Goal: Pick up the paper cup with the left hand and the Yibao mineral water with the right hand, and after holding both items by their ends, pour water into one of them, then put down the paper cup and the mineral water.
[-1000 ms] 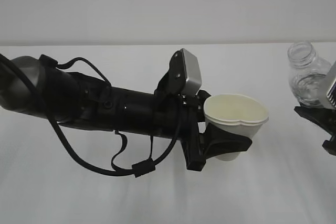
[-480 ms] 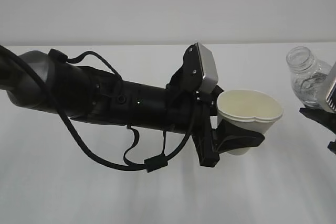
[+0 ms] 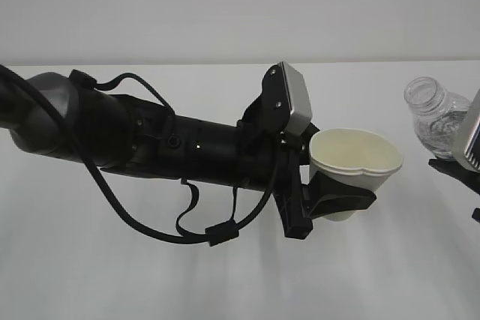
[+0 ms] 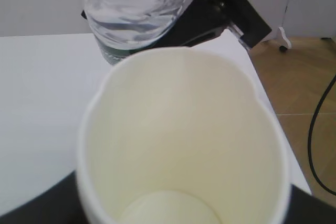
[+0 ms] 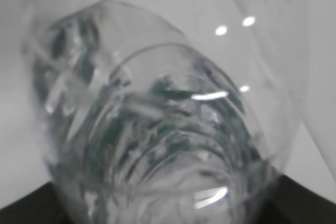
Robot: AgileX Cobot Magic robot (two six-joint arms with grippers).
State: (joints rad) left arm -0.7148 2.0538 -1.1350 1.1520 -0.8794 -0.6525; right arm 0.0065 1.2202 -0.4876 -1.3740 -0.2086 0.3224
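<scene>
- Tipping further towards the cup now, the Yibao mineral water leans its open neck left at the right edge of the view, more slanted than a moment back.
- The right hand grips the bottle low down; only a little of its black jaw shows.
- The left hand has stopped moving, its jaws clamped around the paper cup, which is squeezed slightly out of round and held high above the bench.
- The cup looks dry inside, so I judge the pour is just beginning.
</scene>
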